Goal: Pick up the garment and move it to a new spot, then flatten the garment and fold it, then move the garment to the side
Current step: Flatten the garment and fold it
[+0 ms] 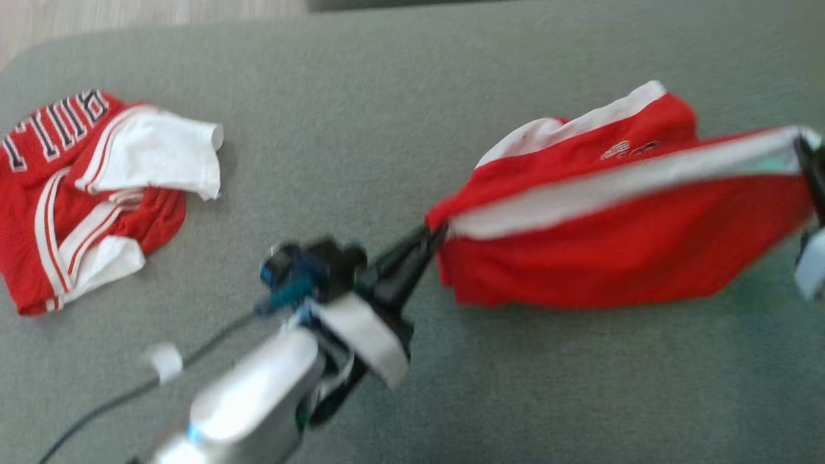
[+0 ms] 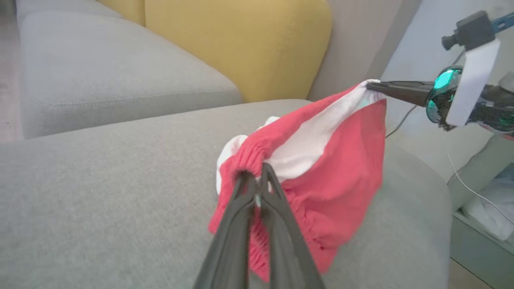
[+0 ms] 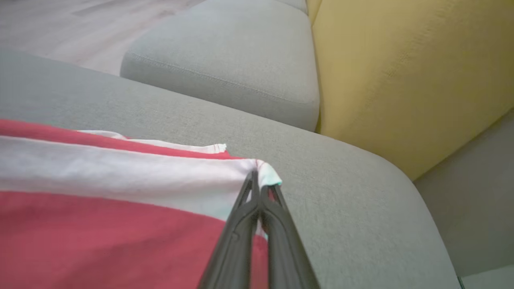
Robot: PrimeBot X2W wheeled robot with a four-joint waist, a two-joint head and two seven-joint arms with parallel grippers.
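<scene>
The garment (image 1: 619, 238) is a pair of red shorts with a white stripe, stretched between both grippers just above the grey cushion (image 1: 387, 116). My left gripper (image 1: 433, 233) is shut on its gathered left corner, which shows as bunched red cloth (image 2: 249, 160) in the left wrist view. My right gripper (image 1: 805, 151) is shut on the white-edged right corner at the head view's right edge. In the right wrist view my right gripper (image 3: 257, 176) pinches the white hem of the garment (image 3: 100, 200). The left wrist view shows the right gripper (image 2: 371, 85) holding the far corner.
A second red and white garment (image 1: 90, 193) with lettering lies crumpled at the cushion's left side. Yellow back cushions (image 2: 241, 44) rise behind the seat. Another grey seat cushion (image 3: 225, 60) lies beyond, with pale floor (image 3: 80, 28) past it.
</scene>
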